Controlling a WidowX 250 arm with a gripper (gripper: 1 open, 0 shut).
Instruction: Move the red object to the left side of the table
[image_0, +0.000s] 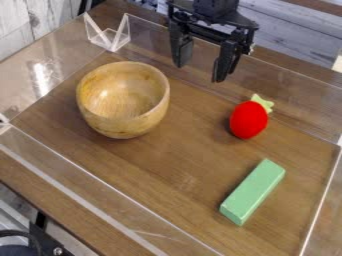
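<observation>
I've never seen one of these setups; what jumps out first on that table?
The bright red strawberry toy at the right catches the eye first, with a green block lying nearer the front edge. A big wooden bowl sits at the left, and the black gripper hangs open above the back of the table.

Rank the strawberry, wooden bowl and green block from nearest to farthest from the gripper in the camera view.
Measured from the gripper:
1. red strawberry, below it, to the right.
2. wooden bowl, to the left; close call with the strawberry.
3. green block, front right, clearly farthest.
</observation>
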